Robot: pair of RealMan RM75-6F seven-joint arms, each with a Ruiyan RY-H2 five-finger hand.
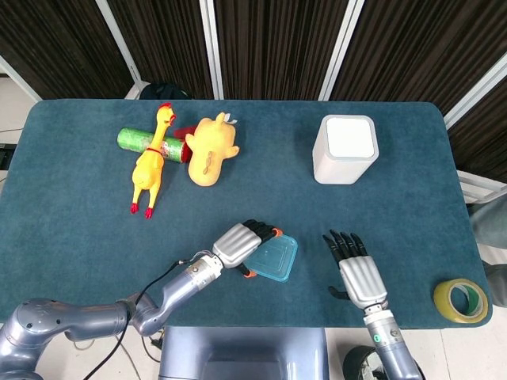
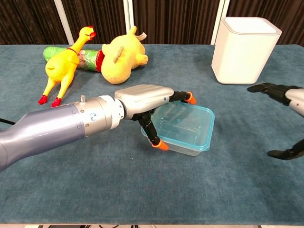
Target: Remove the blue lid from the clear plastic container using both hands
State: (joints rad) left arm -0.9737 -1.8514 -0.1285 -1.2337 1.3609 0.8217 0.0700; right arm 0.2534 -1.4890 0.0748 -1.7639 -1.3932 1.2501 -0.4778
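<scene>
Your left hand (image 1: 238, 244) grips the container (image 1: 272, 259) by its left end: fingers (image 2: 183, 96) with orange tips reach over the far rim, and the thumb hooks the near wall in the chest view. That end looks lifted slightly off the table (image 1: 79, 229), so the box sits tilted, though you cannot tell for certain how much of it touches the cloth. The lid (image 2: 187, 124) is on the box, its blue rim running all the way around the top.

Your right hand (image 1: 360, 273) hangs to the right of the container, near it but apart from it, palm down with the fingers spread and pointing away from you. It holds nothing. In the chest view only its dark fingertips (image 2: 266, 87) and thumb show at the right edge.

Beyond your right hand, well apart, stands a white bin (image 1: 344, 148). Off to its right, near the table's corner, lies a roll of tape (image 1: 459, 300).

Beyond your left hand and to its left lie a rubber chicken (image 1: 150, 161), a yellow plush (image 1: 209, 148) just beside it, and a green bottle (image 1: 139, 140) lying across behind both, touching them.
</scene>
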